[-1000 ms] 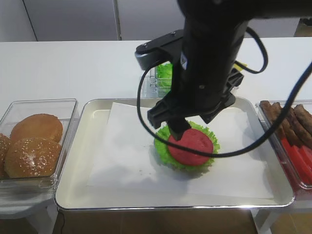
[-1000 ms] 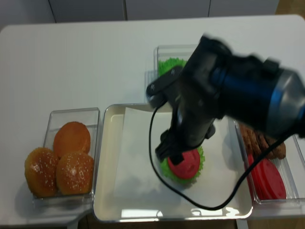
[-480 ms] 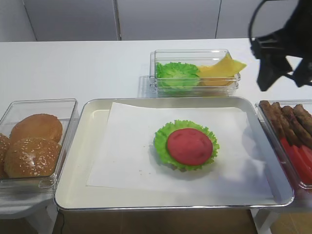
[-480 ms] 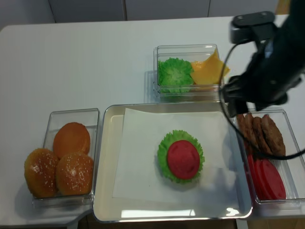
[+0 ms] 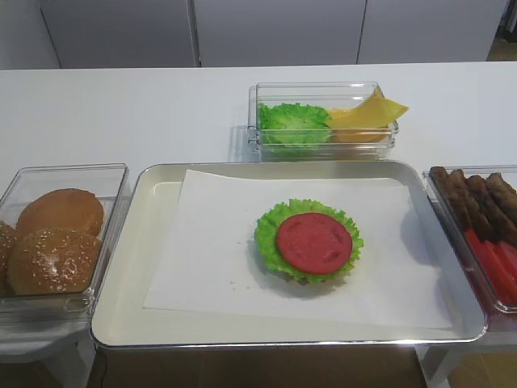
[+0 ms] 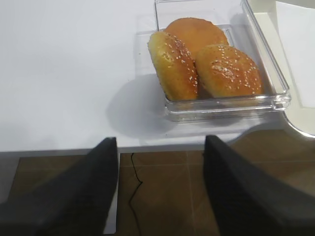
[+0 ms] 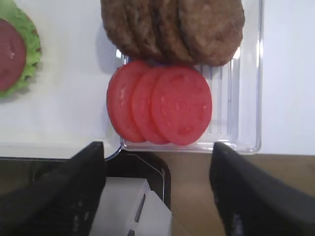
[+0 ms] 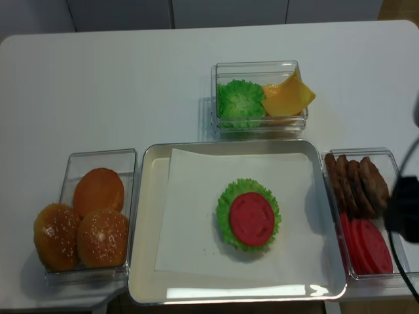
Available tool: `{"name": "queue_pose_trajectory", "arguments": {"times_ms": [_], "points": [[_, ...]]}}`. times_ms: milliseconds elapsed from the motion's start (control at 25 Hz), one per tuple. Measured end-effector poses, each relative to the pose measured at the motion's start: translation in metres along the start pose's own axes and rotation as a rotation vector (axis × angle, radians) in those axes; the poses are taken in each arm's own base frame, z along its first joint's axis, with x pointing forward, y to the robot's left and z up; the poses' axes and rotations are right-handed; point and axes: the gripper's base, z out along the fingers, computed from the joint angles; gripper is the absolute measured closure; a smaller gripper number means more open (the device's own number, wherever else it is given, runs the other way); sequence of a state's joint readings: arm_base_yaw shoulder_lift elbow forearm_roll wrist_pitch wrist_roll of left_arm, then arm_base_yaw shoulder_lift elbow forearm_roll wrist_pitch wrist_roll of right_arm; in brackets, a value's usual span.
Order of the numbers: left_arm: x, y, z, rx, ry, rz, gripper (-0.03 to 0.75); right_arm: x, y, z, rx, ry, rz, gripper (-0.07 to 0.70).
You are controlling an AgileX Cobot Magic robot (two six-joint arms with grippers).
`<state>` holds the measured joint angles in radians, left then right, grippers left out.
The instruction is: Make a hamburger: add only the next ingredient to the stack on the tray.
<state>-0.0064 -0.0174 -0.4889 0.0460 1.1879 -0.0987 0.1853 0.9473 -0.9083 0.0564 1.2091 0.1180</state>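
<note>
A red tomato slice [image 5: 314,243] [image 8: 251,218] lies flat on the green lettuce of the stack [image 5: 270,233] [image 8: 226,208], in the middle of the paper-lined silver tray [image 5: 153,242] [image 8: 148,216]. In the right wrist view the stack [image 7: 30,49] sits at the top left. My right gripper [image 7: 157,196] hangs open and empty past the table's front edge, just below the box of spare tomato slices [image 7: 160,103]. The left gripper [image 6: 160,196] is also open and empty, over the floor in front of the bun box.
A clear box of seeded buns [image 5: 56,234] [image 6: 206,64] stands left of the tray. Lettuce and yellow cheese fill a box [image 5: 323,121] behind it. Brown meat pieces [image 7: 172,29] [image 5: 477,198] share the right box with the tomato slices.
The right arm has drawn back from over the stack to the right and left the high view. The tomato slice stays on the lettuce.
</note>
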Motion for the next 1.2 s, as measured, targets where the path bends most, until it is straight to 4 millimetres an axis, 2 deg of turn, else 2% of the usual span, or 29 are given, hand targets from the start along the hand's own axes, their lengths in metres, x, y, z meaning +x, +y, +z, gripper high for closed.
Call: {"name": "queue_pose_trajectory", "arguments": {"times_ms": [360,600,800,920,1200], "points": [[0.000,0.000,0.000,0.000,0.000,0.000,0.304,0.083,-0.009,-0.053,-0.043,-0.312,-0.014,0.129],[0.000,0.000,0.000,0.000,0.000,0.000,0.304,0.134,-0.015,-0.069,-0.070,-0.507,-0.026,0.129],[0.000,0.000,0.000,0.000,0.000,0.000,0.304,0.169,-0.021,-0.067,-0.072,-0.623,-0.035,0.129],[0.000,0.000,0.000,0.000,0.000,0.000,0.304,0.181,-0.024,-0.060,-0.069,-0.654,-0.036,0.129],[0.000,0.000,0.000,0.000,0.000,0.000,0.304,0.177,-0.025,-0.035,-0.048,-0.621,-0.071,0.129]]}}
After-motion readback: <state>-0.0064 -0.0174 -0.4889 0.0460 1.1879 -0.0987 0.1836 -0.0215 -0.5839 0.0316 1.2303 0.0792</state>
